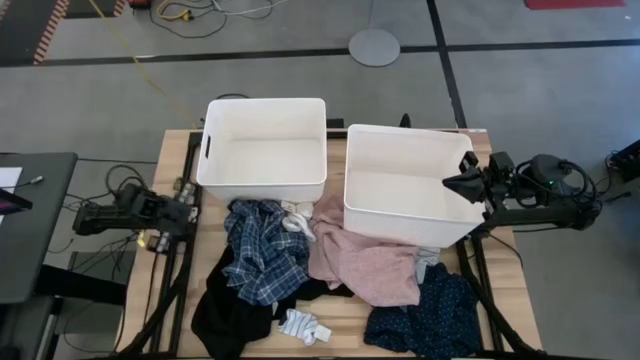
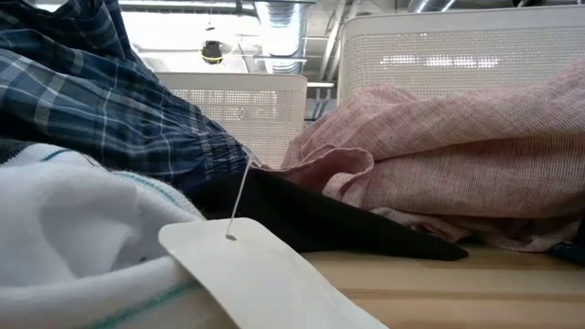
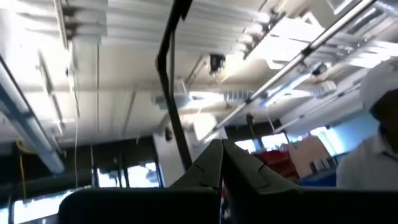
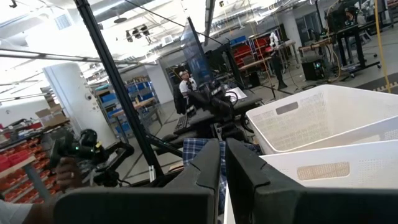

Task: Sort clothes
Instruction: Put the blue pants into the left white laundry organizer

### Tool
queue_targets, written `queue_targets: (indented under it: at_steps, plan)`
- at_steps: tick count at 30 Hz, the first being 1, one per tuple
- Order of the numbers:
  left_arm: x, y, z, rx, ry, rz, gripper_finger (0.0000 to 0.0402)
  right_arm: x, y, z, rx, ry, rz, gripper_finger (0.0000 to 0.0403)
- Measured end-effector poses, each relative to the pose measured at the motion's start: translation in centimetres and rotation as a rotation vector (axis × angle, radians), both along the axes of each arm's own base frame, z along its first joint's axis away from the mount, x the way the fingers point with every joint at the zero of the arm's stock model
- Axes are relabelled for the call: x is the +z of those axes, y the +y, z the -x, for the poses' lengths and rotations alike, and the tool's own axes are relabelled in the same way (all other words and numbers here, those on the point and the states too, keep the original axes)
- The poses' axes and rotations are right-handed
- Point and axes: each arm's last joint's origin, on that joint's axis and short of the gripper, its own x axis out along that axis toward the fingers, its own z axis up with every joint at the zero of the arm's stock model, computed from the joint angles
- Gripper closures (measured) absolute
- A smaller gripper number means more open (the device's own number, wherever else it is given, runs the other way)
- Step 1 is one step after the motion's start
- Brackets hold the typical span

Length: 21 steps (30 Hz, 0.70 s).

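Beside the two white plastic bins the soft clothes lie heaped: blue-white plaid shirt, black top, pink top, navy dotted piece, small white-grey socks; left gripper is moving, left of them, fingers closed, empty; right gripper rests at the right bin's rim, fingers nearly together, holding nothing.

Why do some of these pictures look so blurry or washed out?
Low view: the white sock and paper tag sit close to the lens and look soft, while the pink top is sharper. Left wrist view: pointing up at bright ceiling lights, so glare washes it out and the left gripper shows dark. High view: evenly lit.
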Motion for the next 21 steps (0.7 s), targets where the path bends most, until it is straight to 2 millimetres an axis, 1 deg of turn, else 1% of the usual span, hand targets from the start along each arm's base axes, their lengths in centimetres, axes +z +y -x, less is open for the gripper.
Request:
queue_targets:
  at_steps: [8, 13, 17, 21]
  plan:
    - [2.8, 0.0, 1.4, -0.017, -0.071, 0.018, 0.0395, 0.0, 0.0, 0.0, 0.000, 0.000, 0.000, 0.0358]
    - [5.6, 0.0, 1.7, -0.020, -0.096, 0.012, 0.0395, 0.0, 0.0, 0.0, 0.000, 0.000, 0.000, 0.0358]
    - [8.3, -0.2, 1.0, -0.057, -0.078, -0.041, 0.0395, 0.0, 0.0, 0.0, 0.000, 0.000, 0.000, 0.0358]
    - [11.4, -0.3, -0.9, -0.085, 0.003, -0.070, 0.0395, 0.0, 0.0, 0.0, 0.000, 0.001, 0.000, 0.0358]
